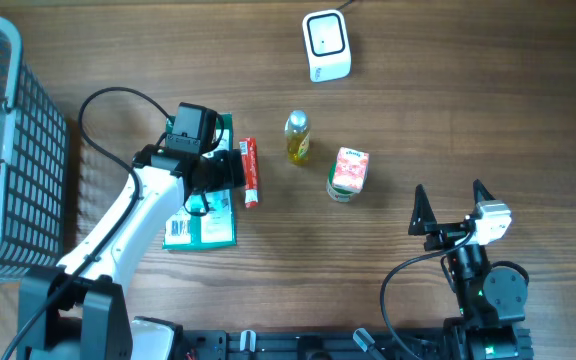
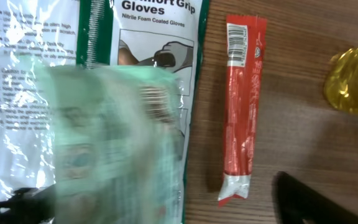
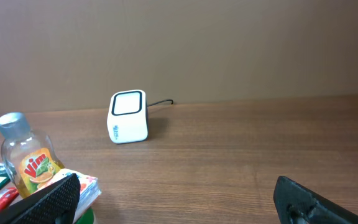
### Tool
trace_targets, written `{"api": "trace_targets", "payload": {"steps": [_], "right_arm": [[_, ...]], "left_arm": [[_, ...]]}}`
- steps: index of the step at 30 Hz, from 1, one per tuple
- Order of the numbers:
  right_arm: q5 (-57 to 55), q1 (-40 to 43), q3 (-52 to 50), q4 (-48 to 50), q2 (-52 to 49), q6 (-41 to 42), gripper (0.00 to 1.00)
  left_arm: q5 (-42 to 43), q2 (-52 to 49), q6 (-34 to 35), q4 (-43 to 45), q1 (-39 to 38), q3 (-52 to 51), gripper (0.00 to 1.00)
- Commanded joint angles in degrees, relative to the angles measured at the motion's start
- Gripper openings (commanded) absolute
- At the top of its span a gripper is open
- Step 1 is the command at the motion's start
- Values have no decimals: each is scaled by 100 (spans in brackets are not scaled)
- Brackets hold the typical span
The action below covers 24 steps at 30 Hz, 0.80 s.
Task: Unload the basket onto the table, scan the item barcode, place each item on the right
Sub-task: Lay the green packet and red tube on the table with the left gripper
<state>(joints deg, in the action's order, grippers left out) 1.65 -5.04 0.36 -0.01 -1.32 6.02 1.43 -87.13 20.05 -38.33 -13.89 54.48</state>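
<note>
A brown wooden worktop fills the overhead view, with a grey mesh basket at its left edge and a white barcode scanner near the far edge. The left gripper hangs over a green gloves packet. Just beside the packet lies a red sachet, then a Vim bottle and a small carton. The right gripper stands wide open and empty, well apart from them. In the left wrist view the dark fingers sit wide apart, with a blurred smaller mint-green packet between them, apparently not clamped. The right wrist view shows the scanner's window facing that arm across bare wood. The task seems to be at the put-down step. Next comes a swing of the left arm toward the grey basket.
</note>
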Motion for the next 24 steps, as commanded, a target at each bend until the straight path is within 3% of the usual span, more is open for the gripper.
{"api": "trace_targets", "payload": {"steps": [1,2,3,4,8,16,20,24], "right_arm": [[-13,24,-7,22,2,35,100],[-13,24,-7,22,2,35,100],[-13,24,-7,22,2,35,100],[-13,24,-7,22,2,33,100],[-13,24,-7,22,2,35,100],[-13,24,-7,22,2,35,100],[-13,24,-7,22,2,33,100],[-13,24,-7,22,2,35,100]], "left_arm": [[79,-33,-28,-223,-81,-26,4],[9,-33,-33,-245,-81,-26,20],[-28,-33,-33,-238,-79,-26,77],[-52,-33,-33,-214,-74,-26,100],[-142,-33,-83,-94,-72,-26,100],[-2011,280,-164,68,409,424,100],[-1908,422,-363,844,1252,603,100],[-1154,420,-916,1561,2135,603,100]]}}
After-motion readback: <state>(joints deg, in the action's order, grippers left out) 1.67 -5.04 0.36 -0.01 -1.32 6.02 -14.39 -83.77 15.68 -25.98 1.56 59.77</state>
